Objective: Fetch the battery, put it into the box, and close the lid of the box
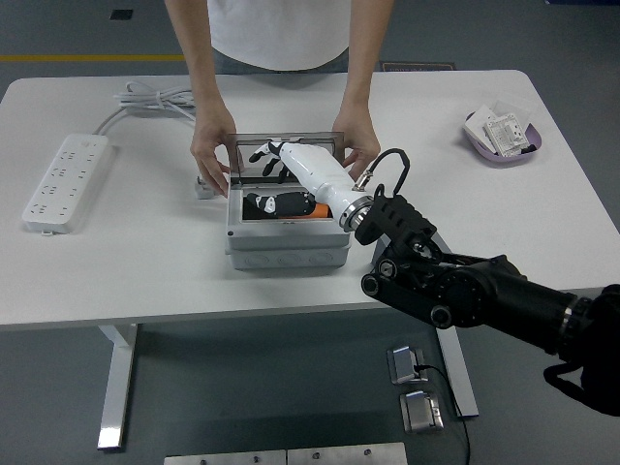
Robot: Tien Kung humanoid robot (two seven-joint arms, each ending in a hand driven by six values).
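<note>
Reaching into the open grey box [287, 242], the robot's right hand [291, 174] opens its fingers over the orange-and-black battery [291, 204] inside.

Much of the battery is hidden under the white palm and dark fingers. A person's two hands [211, 155] hold the clear lid [286, 141] upright; the person's head is cut off at the top edge. On the white table [126, 271] lie a power strip [65, 181] and a purple tray [504, 136], with grey floor beyond.

Single head view: high on robot's side, facing forward and down over bench [116, 271], near edge at bottom.
</note>
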